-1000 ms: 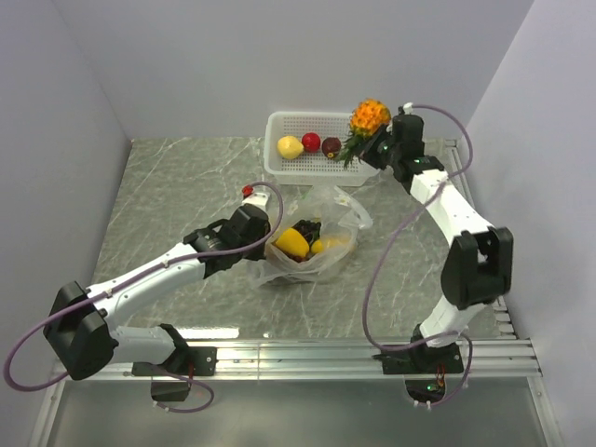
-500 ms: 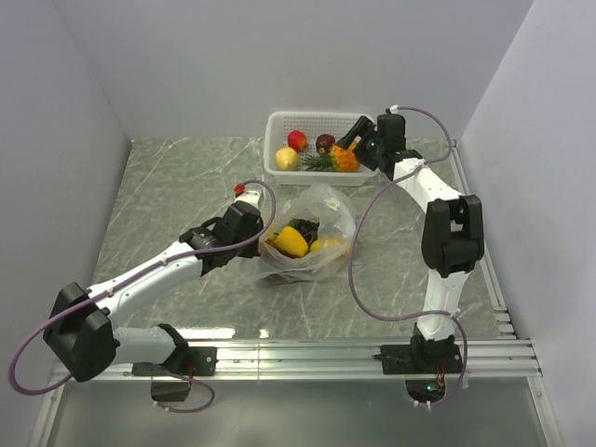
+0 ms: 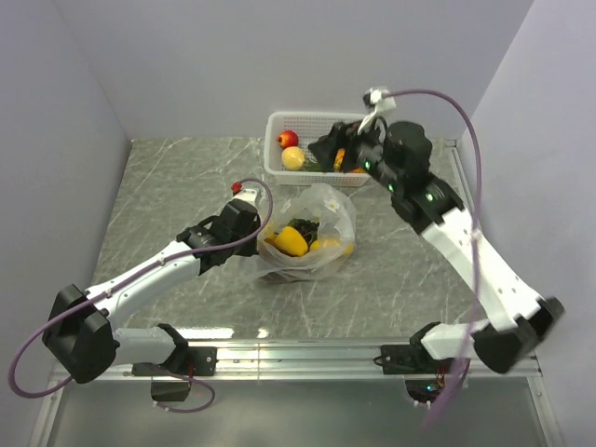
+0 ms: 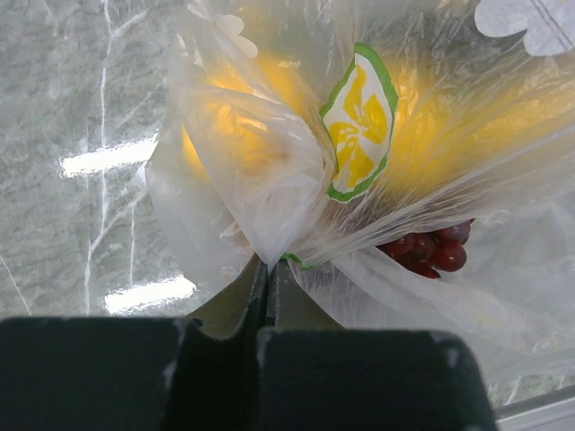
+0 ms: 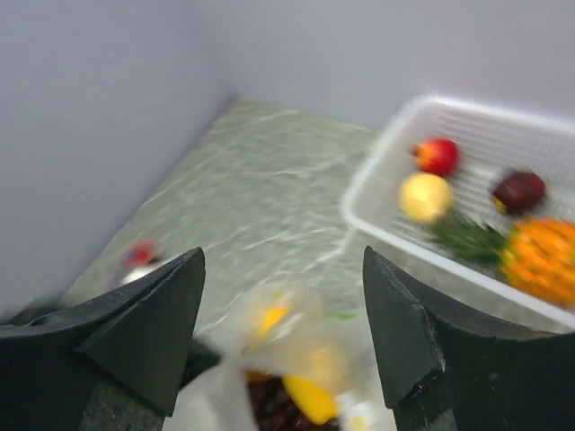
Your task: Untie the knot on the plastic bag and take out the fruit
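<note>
So the plastic bag (image 3: 312, 233) sits on the table (image 3: 168, 186) just on the near side of the white basket (image 3: 272, 149), with yellow fruit (image 3: 291, 242) and a grape bunch (image 4: 431, 251) inside. The left gripper (image 4: 268, 269), near-left of the basket, has its jaws pressed together on a fold of the bag film. The right gripper (image 5: 283, 296) hovers above the basket, jaws spread wide, holding nothing. In the basket there's a red fruit (image 3: 288, 139), a yellow one (image 3: 293, 158), a dark one (image 5: 518, 190) and the orange pineapple (image 5: 539, 256).
</note>
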Controlling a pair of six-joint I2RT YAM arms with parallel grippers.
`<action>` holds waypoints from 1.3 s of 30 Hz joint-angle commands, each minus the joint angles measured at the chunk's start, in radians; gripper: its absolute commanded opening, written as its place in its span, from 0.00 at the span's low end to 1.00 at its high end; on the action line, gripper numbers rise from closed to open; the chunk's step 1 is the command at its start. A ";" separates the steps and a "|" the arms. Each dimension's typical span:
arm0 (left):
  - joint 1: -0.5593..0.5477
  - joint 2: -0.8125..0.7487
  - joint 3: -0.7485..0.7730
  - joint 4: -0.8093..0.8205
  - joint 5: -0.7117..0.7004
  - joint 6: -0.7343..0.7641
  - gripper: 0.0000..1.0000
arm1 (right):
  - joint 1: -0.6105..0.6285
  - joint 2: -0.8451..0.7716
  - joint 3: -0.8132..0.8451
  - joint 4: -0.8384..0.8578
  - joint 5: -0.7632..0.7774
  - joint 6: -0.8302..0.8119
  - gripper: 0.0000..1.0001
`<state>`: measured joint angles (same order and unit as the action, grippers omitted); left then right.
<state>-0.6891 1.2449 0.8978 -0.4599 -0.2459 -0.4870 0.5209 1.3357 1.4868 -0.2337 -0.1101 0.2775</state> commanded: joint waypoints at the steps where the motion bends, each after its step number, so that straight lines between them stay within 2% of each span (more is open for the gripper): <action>1: 0.010 -0.039 -0.003 0.018 0.025 0.005 0.01 | 0.105 -0.085 -0.094 -0.131 0.029 -0.181 0.77; 6: 0.008 -0.048 -0.005 0.012 0.033 0.007 0.01 | 0.267 -0.127 -0.203 -0.138 0.026 -0.196 0.75; 8: 0.010 -0.050 -0.005 0.007 0.031 0.007 0.01 | 0.290 -0.095 -0.235 -0.151 0.036 -0.186 0.72; 11: 0.010 -0.058 -0.007 0.007 0.022 0.007 0.01 | 0.312 -0.029 -0.244 -0.184 0.035 -0.143 0.60; 13: 0.008 -0.059 -0.008 0.006 0.019 0.007 0.01 | 0.312 0.011 -0.269 -0.176 0.018 -0.117 0.47; 15: 0.010 -0.059 -0.007 0.003 0.016 0.005 0.01 | 0.312 0.039 -0.284 -0.168 0.033 -0.106 0.40; 17: 0.010 -0.064 -0.008 0.003 0.017 0.007 0.01 | 0.314 0.078 -0.310 -0.138 0.036 -0.107 0.38; 22: 0.010 -0.067 -0.010 0.003 0.014 0.007 0.01 | 0.312 0.210 -0.315 -0.119 0.092 -0.106 0.37; 26: 0.010 -0.064 -0.010 0.001 0.013 0.005 0.01 | 0.336 0.249 -0.385 -0.044 0.066 -0.081 0.38; 29: 0.010 -0.067 -0.013 -0.003 0.014 -0.007 0.01 | 0.405 0.246 -0.448 -0.015 0.081 -0.058 0.44; 34: 0.008 -0.094 -0.055 0.000 0.057 -0.091 0.02 | 0.557 0.241 -0.545 0.034 0.081 0.032 0.49; 36: 0.008 -0.113 -0.079 0.003 0.063 -0.116 0.02 | 0.591 0.238 -0.582 0.056 0.107 0.075 0.56; 39: 0.008 -0.131 -0.131 0.020 0.082 -0.151 0.02 | 0.617 0.237 -0.591 0.065 0.109 0.094 0.58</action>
<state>-0.6842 1.1469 0.7937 -0.4740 -0.1791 -0.5797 1.1221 1.5929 0.9089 -0.2108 -0.0193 0.3130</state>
